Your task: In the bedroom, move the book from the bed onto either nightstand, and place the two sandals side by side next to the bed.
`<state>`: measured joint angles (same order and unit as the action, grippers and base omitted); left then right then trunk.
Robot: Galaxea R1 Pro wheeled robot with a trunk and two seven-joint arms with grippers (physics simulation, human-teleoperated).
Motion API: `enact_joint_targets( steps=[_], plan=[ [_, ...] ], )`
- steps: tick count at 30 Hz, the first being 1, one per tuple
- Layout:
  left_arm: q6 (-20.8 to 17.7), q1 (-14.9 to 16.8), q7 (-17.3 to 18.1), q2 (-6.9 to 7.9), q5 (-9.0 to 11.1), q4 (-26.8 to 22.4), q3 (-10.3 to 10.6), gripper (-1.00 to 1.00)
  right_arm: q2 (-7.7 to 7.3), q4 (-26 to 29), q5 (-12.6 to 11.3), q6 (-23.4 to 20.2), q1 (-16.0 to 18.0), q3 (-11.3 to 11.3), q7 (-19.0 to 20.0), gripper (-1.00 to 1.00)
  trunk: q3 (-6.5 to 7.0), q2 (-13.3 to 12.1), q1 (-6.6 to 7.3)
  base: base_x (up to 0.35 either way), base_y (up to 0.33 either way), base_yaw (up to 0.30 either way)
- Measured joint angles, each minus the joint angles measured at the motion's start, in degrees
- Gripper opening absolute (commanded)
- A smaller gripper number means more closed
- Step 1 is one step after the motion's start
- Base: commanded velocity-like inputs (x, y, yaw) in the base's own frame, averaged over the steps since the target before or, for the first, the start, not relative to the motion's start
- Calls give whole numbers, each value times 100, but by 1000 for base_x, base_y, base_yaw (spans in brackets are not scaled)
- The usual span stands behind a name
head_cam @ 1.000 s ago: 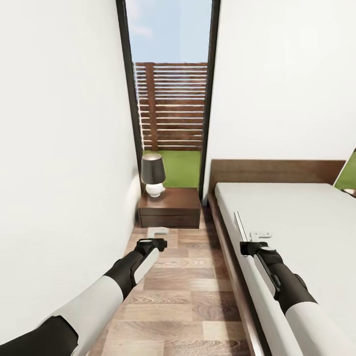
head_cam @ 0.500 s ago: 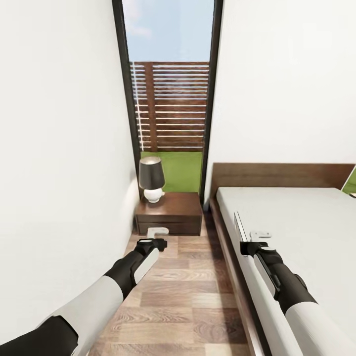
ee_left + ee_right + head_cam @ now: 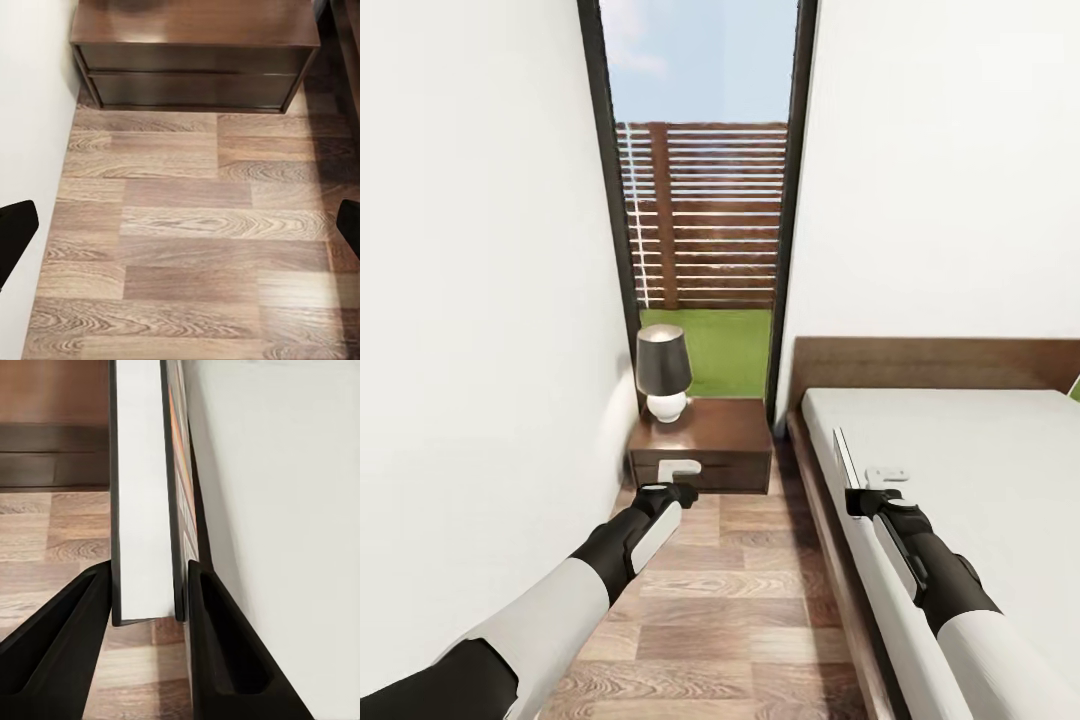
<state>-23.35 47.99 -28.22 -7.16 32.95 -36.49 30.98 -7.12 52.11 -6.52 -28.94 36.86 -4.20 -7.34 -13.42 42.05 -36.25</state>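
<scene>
Right wrist view shows the book (image 3: 142, 502) pinched on edge between my right gripper (image 3: 150, 607) fingers, pages and orange-banded cover upright, so I judge it is carried this way to slide flat onto the nightstand (image 3: 705, 445) ahead. From the head view, the book (image 3: 846, 458) stands over the near edge of the bed (image 3: 960, 470), my right arm reaching forward along the mattress side. My left gripper (image 3: 678, 487) hangs wide open and empty over the wood floor (image 3: 187, 225), just short of the nightstand front, its arm stretched low. A lamp (image 3: 663, 375) occupies the nightstand's left part, leaving the right part free.
</scene>
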Motion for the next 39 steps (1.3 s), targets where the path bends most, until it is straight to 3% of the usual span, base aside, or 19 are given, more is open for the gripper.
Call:
enact_joint_targets(
  steps=[39],
  plan=[
    [3, -8, -59, 34, -51, 7, -2, 100, 3, 0, 3, 16, 0, -8, 2, -100, 0, 0, -2, 310, 0, 0]
  ],
)
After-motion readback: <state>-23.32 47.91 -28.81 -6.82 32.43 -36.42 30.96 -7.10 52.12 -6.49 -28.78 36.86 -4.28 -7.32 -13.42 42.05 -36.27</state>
